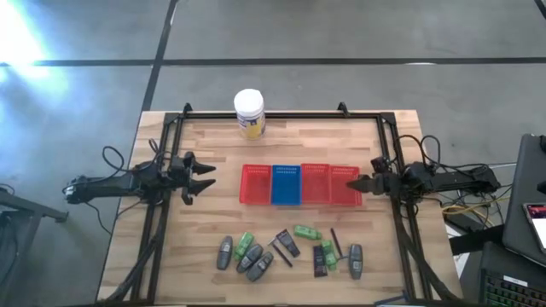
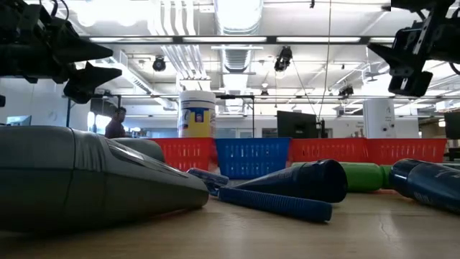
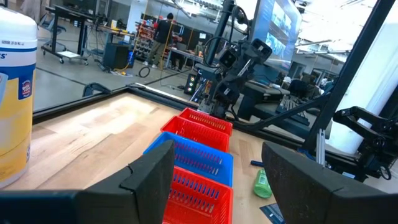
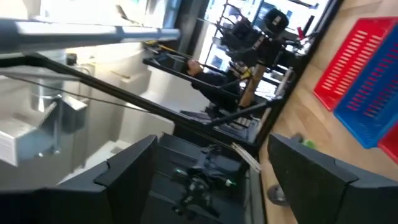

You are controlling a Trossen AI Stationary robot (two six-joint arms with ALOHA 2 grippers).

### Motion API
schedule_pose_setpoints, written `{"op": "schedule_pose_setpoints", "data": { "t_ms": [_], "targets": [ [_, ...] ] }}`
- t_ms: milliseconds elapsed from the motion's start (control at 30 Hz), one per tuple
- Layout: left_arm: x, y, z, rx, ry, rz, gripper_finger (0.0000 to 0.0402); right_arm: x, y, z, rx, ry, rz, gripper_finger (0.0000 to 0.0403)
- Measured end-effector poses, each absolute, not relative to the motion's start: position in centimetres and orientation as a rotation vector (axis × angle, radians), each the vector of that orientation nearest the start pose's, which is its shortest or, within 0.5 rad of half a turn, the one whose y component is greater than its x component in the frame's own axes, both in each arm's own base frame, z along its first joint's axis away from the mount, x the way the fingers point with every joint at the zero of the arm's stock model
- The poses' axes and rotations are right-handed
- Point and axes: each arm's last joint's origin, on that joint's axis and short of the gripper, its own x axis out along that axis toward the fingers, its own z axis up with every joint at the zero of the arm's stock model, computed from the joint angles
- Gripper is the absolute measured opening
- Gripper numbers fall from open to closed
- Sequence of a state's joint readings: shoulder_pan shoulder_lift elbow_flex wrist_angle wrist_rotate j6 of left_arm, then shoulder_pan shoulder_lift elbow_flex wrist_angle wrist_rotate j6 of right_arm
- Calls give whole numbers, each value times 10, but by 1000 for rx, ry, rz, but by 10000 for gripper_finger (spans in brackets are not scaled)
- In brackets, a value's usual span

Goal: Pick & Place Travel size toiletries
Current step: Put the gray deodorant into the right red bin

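The travel size toiletries lie loose along the table's near edge: grey oval bottles (image 1: 225, 253) (image 1: 355, 260), green bottles (image 1: 307, 231), black flat tubes (image 1: 287, 243) and a thin dark stick (image 1: 335, 242). In the low view one grey bottle (image 2: 86, 180) fills the foreground. My left gripper (image 1: 205, 177) (image 3: 217, 186) hovers open left of the basket row, pointing level at it. My right gripper (image 1: 354, 182) (image 4: 214, 174) hovers open at the row's right end, above the table. Neither holds anything.
Three red mesh baskets (image 1: 255, 184) and one blue one (image 1: 286, 184) stand in a row mid-table. A white jar with a yellow label (image 1: 249, 113) stands at the far edge. A black frame (image 1: 281, 114) rims the table. Bare wood lies between the baskets and the toiletries.
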State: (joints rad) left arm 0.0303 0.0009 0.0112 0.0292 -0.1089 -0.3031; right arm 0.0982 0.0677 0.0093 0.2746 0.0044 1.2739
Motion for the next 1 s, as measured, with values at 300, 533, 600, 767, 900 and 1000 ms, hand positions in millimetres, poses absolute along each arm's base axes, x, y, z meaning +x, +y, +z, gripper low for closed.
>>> {"op": "schedule_pose_setpoints", "data": {
  "t_ms": [300,533,600,767,900,1000],
  "targets": [
    [97,6,170,-304,-61,132,248,105,11,184,1590,-70,173,315],
    [97,6,170,-304,-61,132,248,119,34,196,1701,567,-124,303],
    [97,6,170,-304,-61,132,248,122,42,207,1668,752,-254,299],
    [97,6,170,-304,-60,132,248,134,68,228,1556,1070,-574,295],
    [97,6,170,-304,-60,132,248,152,93,225,1514,1261,-678,304],
    [97,6,170,-304,-60,132,248,162,112,213,1474,1414,-743,317]
  ]
}}
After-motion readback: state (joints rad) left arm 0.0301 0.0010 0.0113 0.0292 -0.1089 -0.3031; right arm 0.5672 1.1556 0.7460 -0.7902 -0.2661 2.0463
